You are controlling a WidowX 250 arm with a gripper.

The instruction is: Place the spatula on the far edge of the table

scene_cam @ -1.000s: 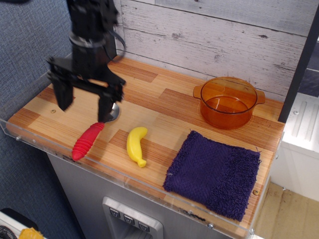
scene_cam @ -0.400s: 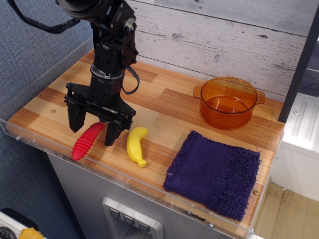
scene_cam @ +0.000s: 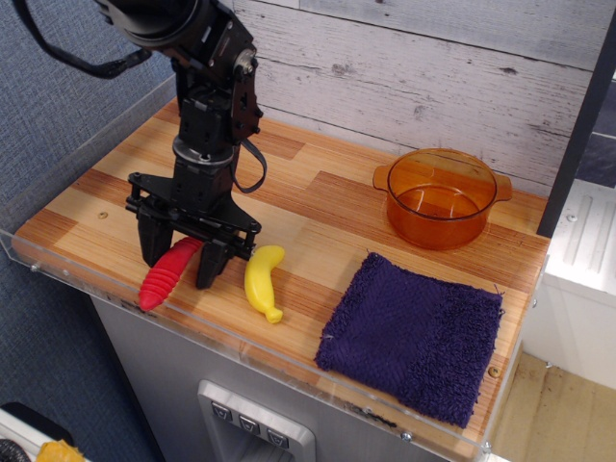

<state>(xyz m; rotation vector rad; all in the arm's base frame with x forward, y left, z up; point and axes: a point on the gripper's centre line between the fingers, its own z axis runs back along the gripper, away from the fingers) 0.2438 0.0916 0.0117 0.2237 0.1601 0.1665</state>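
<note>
- Step: grasp. Gripper (scene_cam: 183, 260) lowered, jaws wide, straddling spatula (scene_cam: 166, 275), not yet clamped.
- Spatula flat on table (scene_cam: 318, 207), near edge, banana (scene_cam: 263, 280) just beside.
- Next: close, lift, carry far.

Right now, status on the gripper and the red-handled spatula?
Gripper open, fingers either side of the red ribbed spatula handle, not closed on it. Spatula flat near the table's front edge. Yellow toy banana just beside.
</note>
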